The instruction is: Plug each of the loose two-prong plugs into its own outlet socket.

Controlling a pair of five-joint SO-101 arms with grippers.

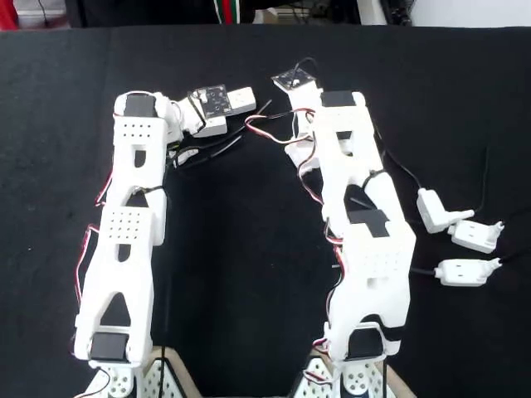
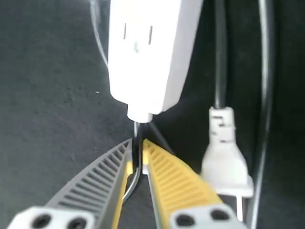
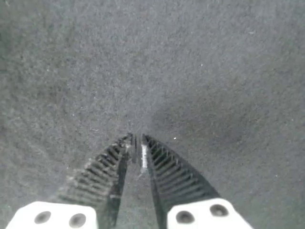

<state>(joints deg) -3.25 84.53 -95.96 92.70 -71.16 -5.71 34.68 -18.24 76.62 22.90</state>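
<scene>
Beside a plug, left jaws pinch the cord at the outlet socket

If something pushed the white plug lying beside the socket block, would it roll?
The white plug probably slides, not rolls: its body looks flat-sided. Its dark cord looks bendy and would likely tug it askew. The fuzzy cloth may slow it.

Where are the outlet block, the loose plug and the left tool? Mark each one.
outlet block (image 2: 145, 71), left wrist view, on its white face below the slots.
loose plug (image 2: 225, 164), left wrist view, on its white body.
left tool (image 2: 137, 143), left wrist view, midway between its tips.
</scene>
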